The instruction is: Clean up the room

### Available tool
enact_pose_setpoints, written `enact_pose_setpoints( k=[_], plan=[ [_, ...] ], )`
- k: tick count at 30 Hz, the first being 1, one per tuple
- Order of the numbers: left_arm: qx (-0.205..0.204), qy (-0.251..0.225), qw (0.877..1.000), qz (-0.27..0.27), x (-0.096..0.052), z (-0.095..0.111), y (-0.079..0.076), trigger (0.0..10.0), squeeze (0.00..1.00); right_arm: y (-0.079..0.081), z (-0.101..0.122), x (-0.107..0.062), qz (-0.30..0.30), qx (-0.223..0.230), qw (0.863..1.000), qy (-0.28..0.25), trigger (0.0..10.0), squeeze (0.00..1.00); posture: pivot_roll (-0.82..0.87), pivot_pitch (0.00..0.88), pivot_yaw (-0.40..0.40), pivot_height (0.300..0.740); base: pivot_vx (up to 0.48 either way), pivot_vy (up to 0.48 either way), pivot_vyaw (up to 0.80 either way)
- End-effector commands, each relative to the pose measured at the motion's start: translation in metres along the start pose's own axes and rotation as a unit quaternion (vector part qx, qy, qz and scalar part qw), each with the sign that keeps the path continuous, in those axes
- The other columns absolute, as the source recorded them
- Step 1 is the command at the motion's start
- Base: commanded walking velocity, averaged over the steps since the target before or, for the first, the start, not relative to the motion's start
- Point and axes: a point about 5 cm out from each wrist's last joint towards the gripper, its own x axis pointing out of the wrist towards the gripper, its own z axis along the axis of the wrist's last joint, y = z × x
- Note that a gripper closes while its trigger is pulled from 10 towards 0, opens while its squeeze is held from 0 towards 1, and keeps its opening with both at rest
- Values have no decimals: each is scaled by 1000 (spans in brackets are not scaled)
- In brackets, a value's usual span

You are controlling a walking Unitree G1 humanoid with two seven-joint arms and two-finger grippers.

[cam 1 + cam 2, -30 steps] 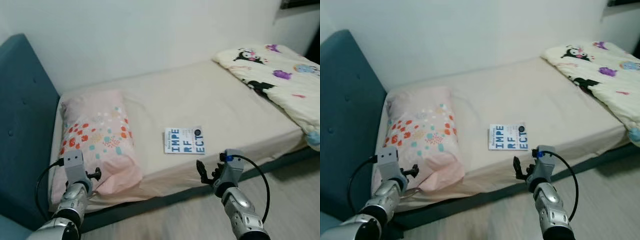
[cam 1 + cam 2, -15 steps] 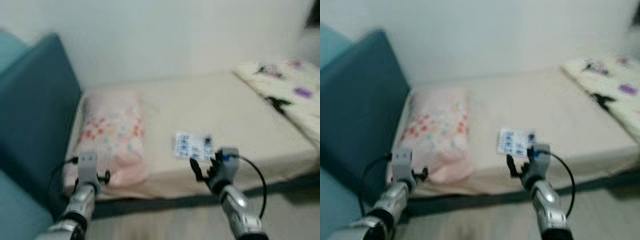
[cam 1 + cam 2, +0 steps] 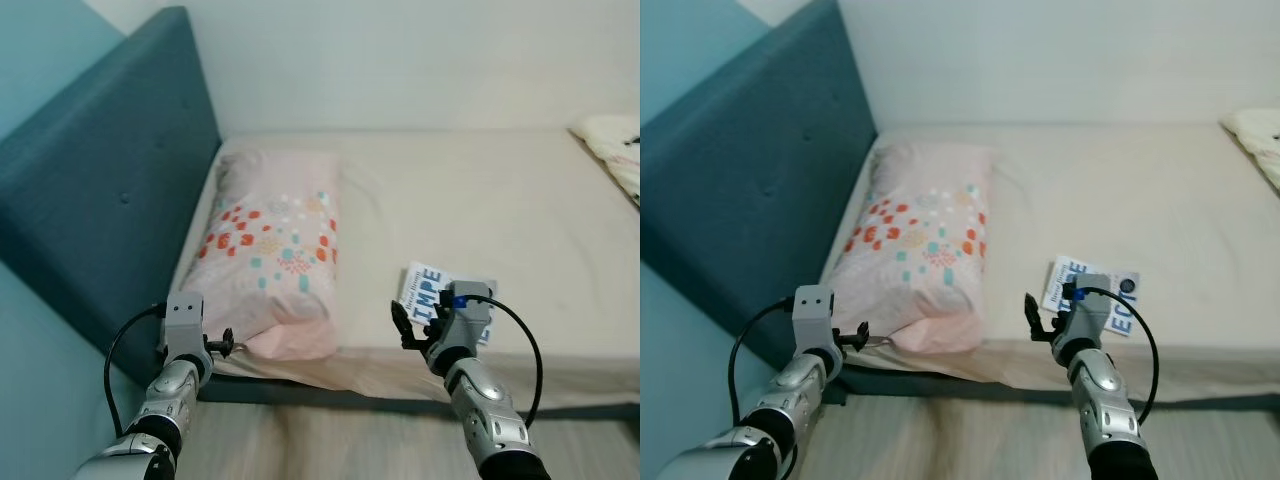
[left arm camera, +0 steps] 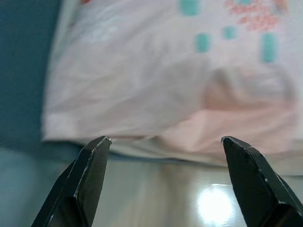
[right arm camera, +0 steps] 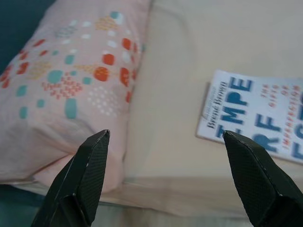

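Note:
A white book (image 3: 424,284) with big blue letters lies flat near the front edge of the beige bed (image 3: 480,200); it also appears in the right wrist view (image 5: 255,118). My right gripper (image 3: 412,326) is open and held just in front of the book, covering part of it, with nothing between its fingers. A pink pillow (image 3: 275,250) with red and teal spots lies at the head of the bed. My left gripper (image 3: 222,343) is open and empty, held at the pillow's front corner (image 4: 165,85) near the bed's edge.
A tall teal padded headboard (image 3: 100,200) stands on the left behind the pillow. A corner of a patterned white blanket (image 3: 615,150) lies at the far right. Wooden floor (image 3: 330,440) runs along the bed's front edge, with a white wall behind.
The camera has swung left, so the bed scene shifted right and most of the blanket left the picture. The right gripper now overlaps the book. Both grippers stay open.

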Motion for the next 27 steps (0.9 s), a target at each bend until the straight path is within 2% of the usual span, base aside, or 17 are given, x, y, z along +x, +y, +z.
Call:
enact_pose_setpoints(
  k=[1, 8, 21, 27],
  plan=[
    [-6, -1, 1000, -3, -1, -2, 1, 10000, 0, 3, -5, 0, 0, 6, 1000, 8, 10000, 0, -106, 77, 45, 740, 394, 0, 0],
    [-26, -16, 999, -31, 1, 4, -8, 10000, 0, 1, -4, 0, -7, 6, 1000, 8, 10000, 0, -106, 80, 46, 740, 480, 0, 0],
    [-37, -13, 999, -28, 0, 1, -4, 10000, 0, 1, -7, -1, -13, 11, 1000, 11, 10000, 0, -103, 88, 52, 740, 451, 0, 0],
    [-49, -13, 998, -30, 0, 2, -3, 10000, 0, -1, -8, -2, -17, 13, 1000, 13, 10000, 0, -105, 90, 52, 740, 0, 0, 0]
  ],
)
